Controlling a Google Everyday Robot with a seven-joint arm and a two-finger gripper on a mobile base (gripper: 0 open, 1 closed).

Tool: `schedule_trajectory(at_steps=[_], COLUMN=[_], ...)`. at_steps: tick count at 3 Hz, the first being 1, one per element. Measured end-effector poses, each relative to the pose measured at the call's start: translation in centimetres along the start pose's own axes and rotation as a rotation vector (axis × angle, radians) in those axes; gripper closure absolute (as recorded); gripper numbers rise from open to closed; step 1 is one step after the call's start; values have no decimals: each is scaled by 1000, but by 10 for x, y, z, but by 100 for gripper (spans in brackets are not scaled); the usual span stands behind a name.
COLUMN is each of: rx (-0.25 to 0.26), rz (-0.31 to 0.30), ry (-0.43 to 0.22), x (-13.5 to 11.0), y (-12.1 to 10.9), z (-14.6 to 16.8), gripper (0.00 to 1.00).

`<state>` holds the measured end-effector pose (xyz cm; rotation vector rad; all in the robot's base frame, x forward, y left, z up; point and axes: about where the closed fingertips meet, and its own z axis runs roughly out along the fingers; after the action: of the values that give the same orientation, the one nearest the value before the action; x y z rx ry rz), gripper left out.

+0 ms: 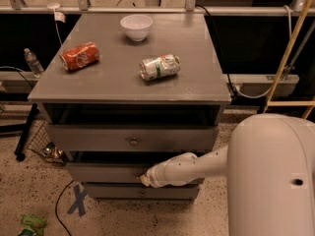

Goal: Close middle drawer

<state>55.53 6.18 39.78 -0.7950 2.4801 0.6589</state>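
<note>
The middle drawer [98,173] is the second grey front of the cabinet, and it stands out a little from the cabinet, with a dark gap above it. My white arm reaches in from the right, and my gripper [144,179] is at the middle of this front, where the knob is hidden behind it. The top drawer [88,137] with its round knob [133,142] stands out further. The lowest drawer front [118,192] sits below my arm.
On the cabinet top [197,58] lie a red can [78,56], a green-white can [160,67] and a white bowl [136,26]. A blue X [78,200] and a green bag [31,225] are on the floor. A bottle [32,62] stands at the left.
</note>
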Motion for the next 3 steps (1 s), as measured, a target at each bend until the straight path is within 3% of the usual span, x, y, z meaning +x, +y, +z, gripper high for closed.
schedule_trajectory(at_steps=[3], rx=[0], rz=[0], ry=[0], x=[0], y=[0], z=[0], gripper=[100])
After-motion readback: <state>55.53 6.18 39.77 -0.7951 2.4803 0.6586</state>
